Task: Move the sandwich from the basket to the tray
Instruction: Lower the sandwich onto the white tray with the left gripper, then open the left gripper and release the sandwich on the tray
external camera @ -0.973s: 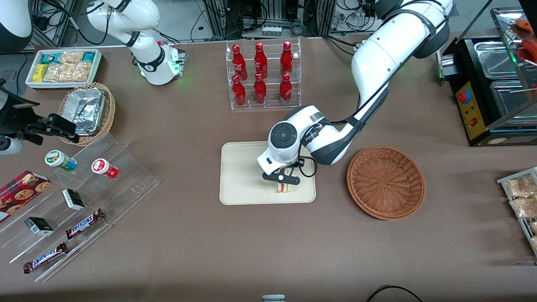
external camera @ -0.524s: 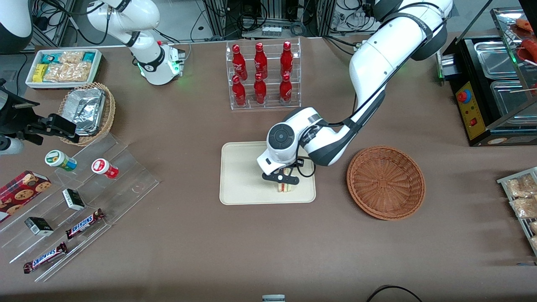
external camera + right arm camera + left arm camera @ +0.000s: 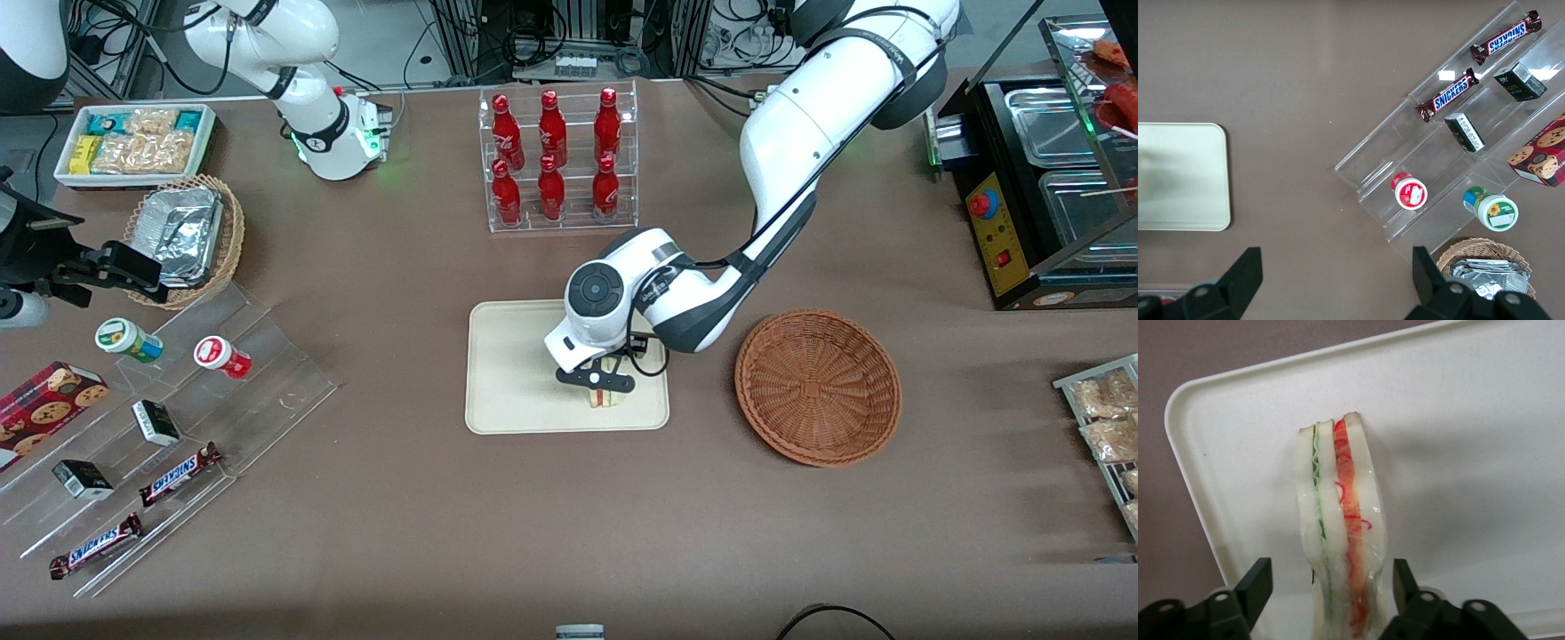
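Note:
The sandwich (image 3: pixel 605 397) stands on its edge on the cream tray (image 3: pixel 516 373), at the tray's end nearest the basket. It shows as white bread with red and green filling (image 3: pixel 1341 520) on the tray (image 3: pixel 1471 453). My left gripper (image 3: pixel 597 380) sits just above it and is open. Its two black fingers (image 3: pixel 1258 583) flank the sandwich with a gap on each side. The reddish-brown wicker basket (image 3: pixel 818 387) lies empty beside the tray, toward the working arm's end of the table.
A clear rack of red bottles (image 3: pixel 556 160) stands farther from the front camera than the tray. Toward the parked arm's end are a tan basket of foil containers (image 3: pixel 182 233), a white snack bin (image 3: pixel 133 142) and a clear stepped stand (image 3: pixel 178 427) with snacks.
The wrist has moved slightly down. The sandwich stays where it was on the tray.

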You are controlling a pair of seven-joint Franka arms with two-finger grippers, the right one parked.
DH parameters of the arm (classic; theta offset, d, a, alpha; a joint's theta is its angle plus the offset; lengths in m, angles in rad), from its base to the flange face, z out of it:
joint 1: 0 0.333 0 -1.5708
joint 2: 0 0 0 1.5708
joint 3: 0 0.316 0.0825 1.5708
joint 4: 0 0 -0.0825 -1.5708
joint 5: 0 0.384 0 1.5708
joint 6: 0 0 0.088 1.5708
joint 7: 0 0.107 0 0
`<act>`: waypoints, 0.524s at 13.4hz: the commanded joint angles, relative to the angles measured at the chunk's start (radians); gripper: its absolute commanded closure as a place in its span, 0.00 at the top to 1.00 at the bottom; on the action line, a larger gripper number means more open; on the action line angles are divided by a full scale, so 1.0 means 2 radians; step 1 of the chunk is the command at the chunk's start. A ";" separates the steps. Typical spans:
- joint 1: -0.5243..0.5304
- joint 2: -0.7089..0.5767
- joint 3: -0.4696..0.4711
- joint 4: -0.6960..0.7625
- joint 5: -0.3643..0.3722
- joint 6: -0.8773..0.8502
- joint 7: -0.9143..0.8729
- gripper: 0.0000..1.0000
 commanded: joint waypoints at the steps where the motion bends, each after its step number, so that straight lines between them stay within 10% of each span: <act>1: -0.003 -0.008 0.004 0.015 0.007 -0.013 -0.030 1.00; 4: 0.046 -0.018 -0.009 0.046 -0.115 -0.014 -0.023 1.00; 7: 0.022 -0.019 -0.009 0.044 -0.006 -0.035 -0.042 1.00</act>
